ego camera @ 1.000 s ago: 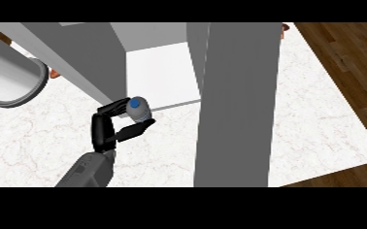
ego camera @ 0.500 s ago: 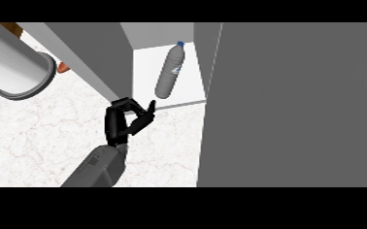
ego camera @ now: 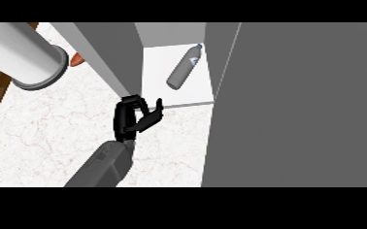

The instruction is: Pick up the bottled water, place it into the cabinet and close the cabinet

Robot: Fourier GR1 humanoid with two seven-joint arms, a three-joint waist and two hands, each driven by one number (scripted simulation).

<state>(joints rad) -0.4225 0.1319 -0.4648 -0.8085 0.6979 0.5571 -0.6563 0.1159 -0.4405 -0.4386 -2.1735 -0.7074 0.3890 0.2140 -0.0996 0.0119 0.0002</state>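
So the clear plastic water bottle with the blue cap (ego camera: pixel 183 68) is inside the grey cabinet (ego camera: pixel 108 53) now, lying on its side on the cabinet's white floor in the upper middle of the frame. It sits at a slant, cap end toward the upper right and almost against the inner edge there, base end pointing lower left. Nothing is touching it

The robot's black left hand (ego camera: pixel 135 119) is just below the cabinet's opening, left of center, over the white marbled tabletop (ego camera: pixel 57 121). It's open and holding nothing: fingers loosely bent with the tips up near the bottom corner of the cabinet's left wall, thumb sticking up toward the front lip of the cabinet floor. There's a clear gap between it and the bottle. Its grey forearm runs down to the lower left edge. Right hand isn't in the shot at all

The whole right side is filled by a big flat grey panel (ego camera: pixel 287 102), which looks like the cabinet door, and the cabinet isn't closed since you can see straight into it

Upper left there's a pale grey cylinder with a darker rim (ego camera: pixel 28 58) and a small orange-brown thing (ego camera: pixel 77 60) right beside it, can't tell what that one is
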